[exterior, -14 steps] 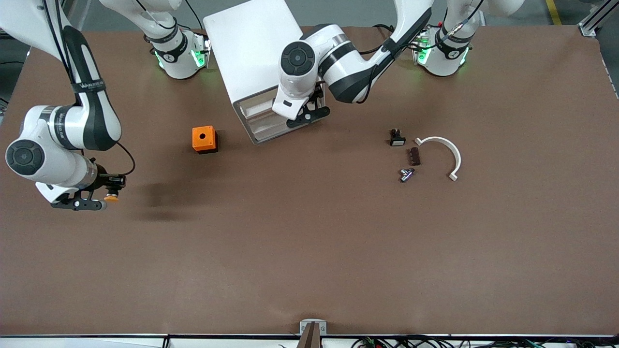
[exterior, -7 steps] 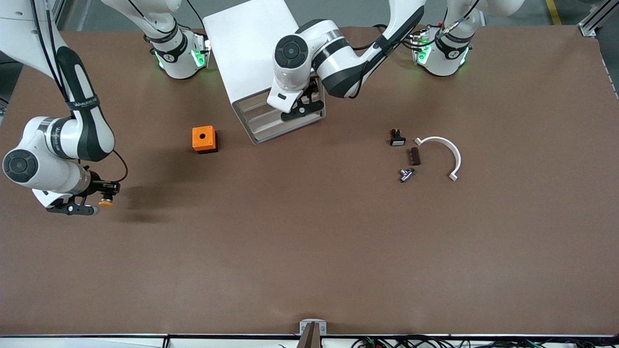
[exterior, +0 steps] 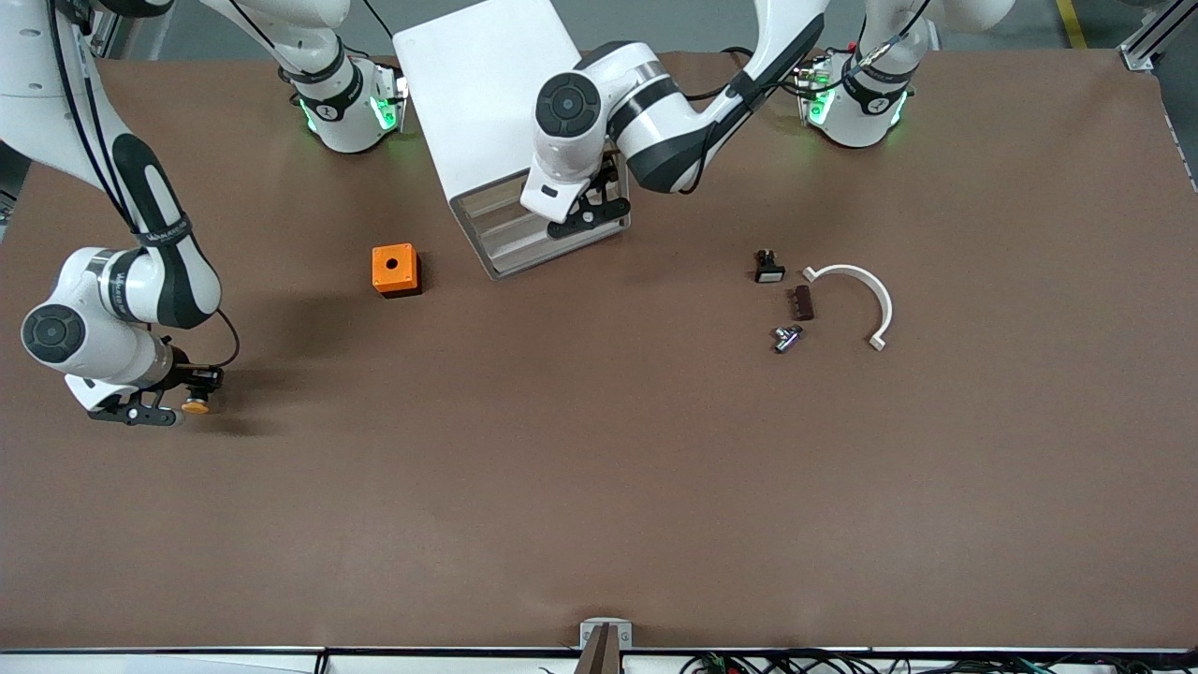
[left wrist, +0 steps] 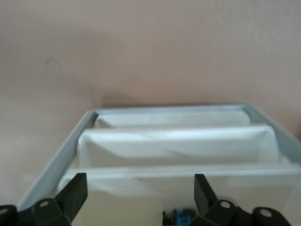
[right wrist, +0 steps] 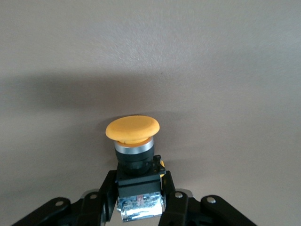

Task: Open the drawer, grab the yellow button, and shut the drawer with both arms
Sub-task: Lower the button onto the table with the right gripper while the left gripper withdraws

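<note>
Drawer (exterior: 538,211) job mostly done imo: button (exterior: 196,406) out, pinched by body in right end effector (exterior: 159,412), low over bare table (exterior: 599,487) near right arm's end, close to that edge. Loads of open room there, orange cube (exterior: 394,270) well apart. Left: closing. Left end effector (exterior: 588,213) sits at cabinet (exterior: 487,94) front, jaws spread wide, gripping nothing. Can't tell if drawer fully in. Small parts cluster (exterior: 791,304) well clear.

The button (right wrist: 132,129) had a smooth, matt orange plastic cap over a shiny metal collar. The table (exterior: 599,487) looked matt brown; the cabinet (exterior: 482,84) smooth white plastic.
</note>
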Robot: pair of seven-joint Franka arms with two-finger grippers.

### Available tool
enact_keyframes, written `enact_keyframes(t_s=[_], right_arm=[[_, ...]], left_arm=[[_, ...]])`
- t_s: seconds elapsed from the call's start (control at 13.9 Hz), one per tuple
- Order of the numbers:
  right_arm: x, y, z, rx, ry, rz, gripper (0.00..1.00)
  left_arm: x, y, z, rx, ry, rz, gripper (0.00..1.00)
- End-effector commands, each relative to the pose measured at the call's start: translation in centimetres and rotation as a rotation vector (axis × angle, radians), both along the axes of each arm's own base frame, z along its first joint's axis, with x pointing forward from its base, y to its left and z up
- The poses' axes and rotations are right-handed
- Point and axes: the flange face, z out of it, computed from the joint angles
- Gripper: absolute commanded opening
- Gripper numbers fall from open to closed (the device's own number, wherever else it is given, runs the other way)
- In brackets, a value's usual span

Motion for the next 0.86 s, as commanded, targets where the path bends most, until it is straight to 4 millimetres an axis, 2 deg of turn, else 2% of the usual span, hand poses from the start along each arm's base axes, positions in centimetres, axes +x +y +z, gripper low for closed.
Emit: enact_keyframes(t_s=[0.0, 0.07, 0.14, 0.22, 0.36, 0.5, 0.72, 0.79], right_arm=[[0.8, -0.5, -1.7, -0.003, 0.008, 0.02, 0.3], [0.9, -0.4, -1.7, -0.003, 0.008, 0.02, 0.36], [0.8, -0.5, -1.7, -0.003, 0.009, 0.017, 0.54], [0.8, -0.5, -1.7, -0.003, 0.009, 0.018, 1.0], [0.7, -1.2, -1.2, 0.005, 0.012, 0.036, 1.0], [1.0, -0.9, -0.3, 0.008, 0.004, 0.051, 1.0], [1.4, 0.0, 3.7, -0.001, 0.012, 0.054, 1.0], [1.4, 0.8, 5.4, -0.004, 0.026, 0.057, 1.0]], left_arm=[[6.4, 4.2, 1.7, -0.025, -0.025, 0.1, 1.0], [9.2, 6.2, 2.5, -0.034, -0.042, 0.145, 1.0], [11.8, 8.4, 3.1, -0.027, -0.078, 0.177, 1.0], [13.6, 10.1, 3.4, -0.005, -0.121, 0.187, 1.0], [16.9, 13.9, 3.5, 0.056, -0.203, 0.203, 1.0], [19.8, 18.0, 3.9, 0.101, -0.256, 0.223, 1.0], [23.4, 23.9, 4.6, 0.12, -0.299, 0.177, 1.0], [24.6, 26.4, 5.2, 0.12, -0.31, 0.17, 1.0]])
